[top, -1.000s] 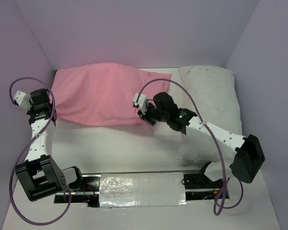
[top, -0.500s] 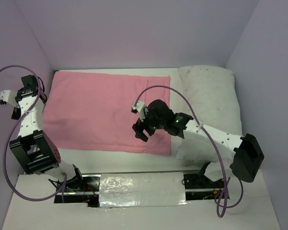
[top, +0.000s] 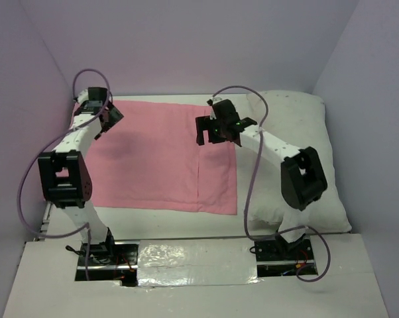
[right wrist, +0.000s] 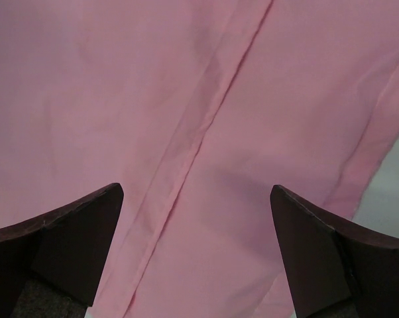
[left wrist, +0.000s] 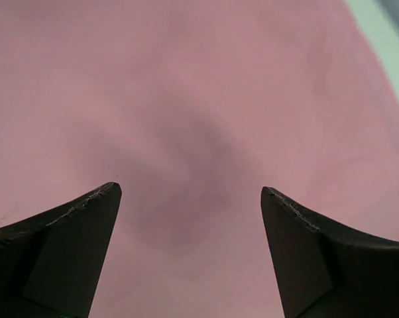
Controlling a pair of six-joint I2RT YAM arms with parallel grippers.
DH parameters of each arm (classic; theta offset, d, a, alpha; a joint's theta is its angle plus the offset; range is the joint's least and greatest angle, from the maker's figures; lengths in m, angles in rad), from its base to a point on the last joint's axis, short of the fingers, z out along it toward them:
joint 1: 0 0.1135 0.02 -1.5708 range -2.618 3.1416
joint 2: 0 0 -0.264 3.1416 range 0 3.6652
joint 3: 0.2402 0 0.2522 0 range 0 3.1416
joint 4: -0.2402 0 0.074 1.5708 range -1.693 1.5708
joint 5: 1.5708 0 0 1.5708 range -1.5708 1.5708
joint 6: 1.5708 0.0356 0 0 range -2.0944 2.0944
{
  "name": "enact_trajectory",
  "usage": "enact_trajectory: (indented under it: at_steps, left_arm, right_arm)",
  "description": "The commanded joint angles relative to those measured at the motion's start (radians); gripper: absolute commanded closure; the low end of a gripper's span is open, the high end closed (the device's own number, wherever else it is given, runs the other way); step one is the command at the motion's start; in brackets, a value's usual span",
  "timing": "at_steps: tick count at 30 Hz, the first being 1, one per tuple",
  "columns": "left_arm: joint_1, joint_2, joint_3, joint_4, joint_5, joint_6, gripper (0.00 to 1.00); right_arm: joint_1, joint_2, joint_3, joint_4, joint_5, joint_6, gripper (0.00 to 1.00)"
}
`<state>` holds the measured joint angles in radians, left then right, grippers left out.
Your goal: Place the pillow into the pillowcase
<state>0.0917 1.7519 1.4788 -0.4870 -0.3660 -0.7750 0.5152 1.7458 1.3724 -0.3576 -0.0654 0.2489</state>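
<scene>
pillow [top: 335, 192] partly behind right arm [top: 272, 142], pillowcase [left wrist: 199, 99] blurred and cropped at left wrist

A white desk [top: 166, 225] is seen, closed in by pale purple walls at the back and on both sides. A pink pillowcase [top: 153, 159] is spread flat over its left and middle part, reaching almost to the back wall. A straight seam [top: 199, 179] is run across the pillowcase near its right end, and it is also shown close up from the right wrist [right wrist: 206, 132]. A plump white pillow [top: 319, 132] is laid along the right side of the desk, just beside the right edge of the pillowcase; whether the two touch cannot be told. A shiny strip [top: 196, 262] is fixed along the near edge.
</scene>
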Motion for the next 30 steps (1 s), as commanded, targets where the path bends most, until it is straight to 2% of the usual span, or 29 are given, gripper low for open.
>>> enact_trajectory:
  at_steps: [1, 3, 5, 10, 13, 14, 18, 24, 28, 30]
  left_arm:
    - [-0.041, 0.090, 0.006, 0.011, 0.116, 0.060, 0.01]
    - [-0.044, 0.121, -0.002, 0.002, 0.124, 0.033, 0.01]
    - [-0.044, 0.156, 0.003, -0.047, 0.067, 0.020, 0.01]
    - [-0.030, 0.184, -0.046, -0.076, -0.008, -0.010, 0.01]
    - [0.006, 0.204, -0.061, -0.126, -0.056, -0.055, 0.01]
    - [0.032, 0.208, -0.064, -0.151, -0.110, -0.099, 0.01]
    - [0.078, 0.202, -0.104, -0.171, -0.123, -0.119, 0.01]
    - [0.092, 0.173, -0.103, -0.266, -0.217, -0.188, 0.01]
    - [0.095, 0.098, -0.065, -0.223, -0.183, -0.158, 0.01]
    - [0.088, 0.058, 0.006, -0.229, -0.175, -0.138, 0.01]
  right_arm:
    - [0.012, 0.093, 0.091, -0.049, 0.125, 0.036, 0.00]
    - [0.017, 0.159, 0.128, -0.067, 0.113, 0.047, 0.00]
    - [0.023, 0.184, 0.125, -0.075, 0.099, 0.053, 0.00]
    - [0.063, 0.185, 0.015, -0.049, 0.079, 0.073, 0.00]
    - [0.106, 0.184, -0.045, -0.035, 0.044, 0.075, 0.00]
    - [0.117, 0.187, -0.065, -0.032, 0.044, 0.070, 0.00]
    - [0.181, 0.193, -0.094, -0.044, 0.061, 0.076, 0.00]
    - [0.246, 0.150, -0.098, -0.056, 0.090, 0.110, 0.00]
    - [0.232, 0.052, -0.040, -0.115, 0.182, 0.075, 0.00]
    - [0.188, -0.021, 0.034, -0.202, 0.232, 0.078, 0.00]
